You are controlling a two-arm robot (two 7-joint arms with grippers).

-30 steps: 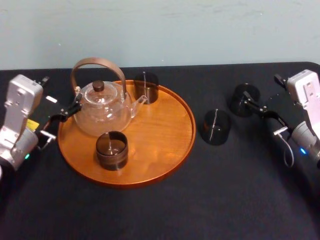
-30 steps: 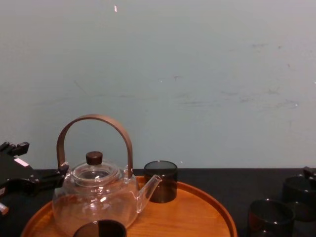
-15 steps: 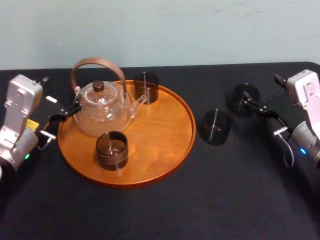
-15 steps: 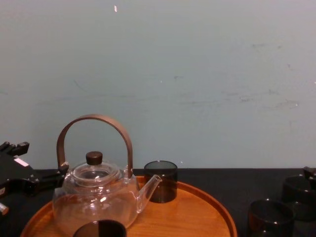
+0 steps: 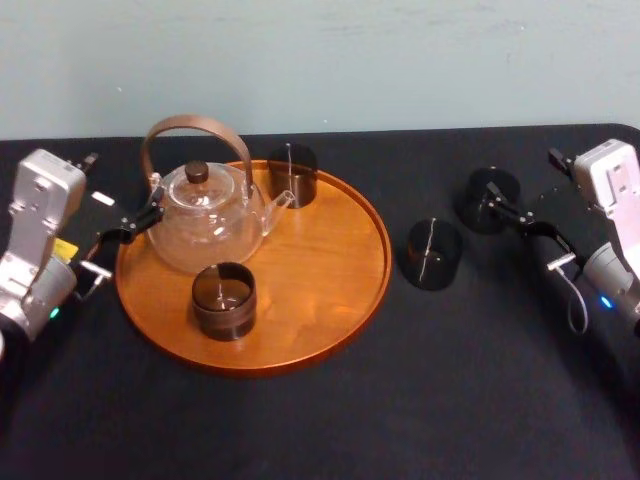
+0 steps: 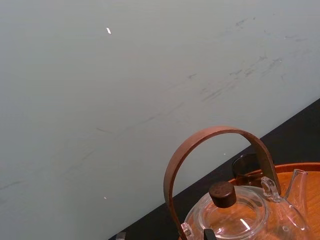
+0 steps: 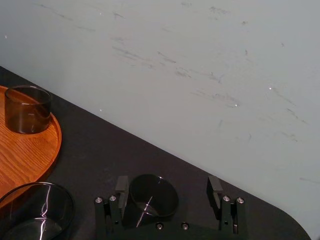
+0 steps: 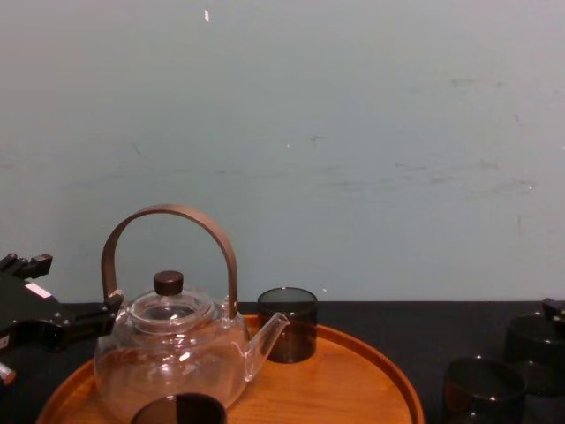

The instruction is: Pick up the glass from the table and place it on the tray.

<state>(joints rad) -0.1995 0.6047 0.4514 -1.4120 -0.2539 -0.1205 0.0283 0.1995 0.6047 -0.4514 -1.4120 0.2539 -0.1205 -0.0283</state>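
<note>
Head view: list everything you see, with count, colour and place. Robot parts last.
Table: 1, matte black, under everything.
Tray: 1, orange-brown wood, round, on the table's left half.
Glass teapot: 1, clear with a brown arched handle and dark lid knob, on the tray's left part.
Glasses on the tray: 2, smoky dark, one in front of the teapot, the other at the tray's back rim by the spout.
Glasses on the table: 2, smoky dark, right of the tray, the other farther back and to the right.
Wall: 1, pale grey-green, behind the table.
Left gripper: 1, black, at the tray's left edge beside the teapot.
Right gripper: 1, black, open at the farther table glass.
</note>
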